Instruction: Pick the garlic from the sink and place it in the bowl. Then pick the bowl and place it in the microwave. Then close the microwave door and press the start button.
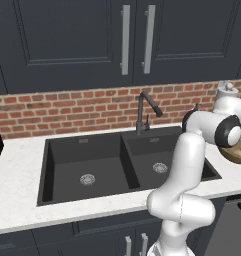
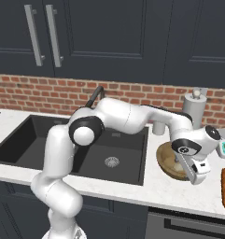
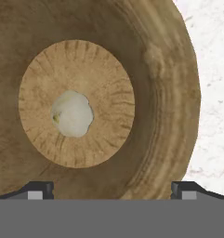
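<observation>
Resting mid-bowl point(image 3: 169, 93), garlic point(image 3: 72, 114) seemingly rim-clear

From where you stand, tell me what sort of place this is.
A home kitchen, by the look of it. A black double-basin sink with a curved faucet is set in a pale stone counter, backed by a red brick wall under dark cabinets. A wooden bowl holds the garlic.
</observation>
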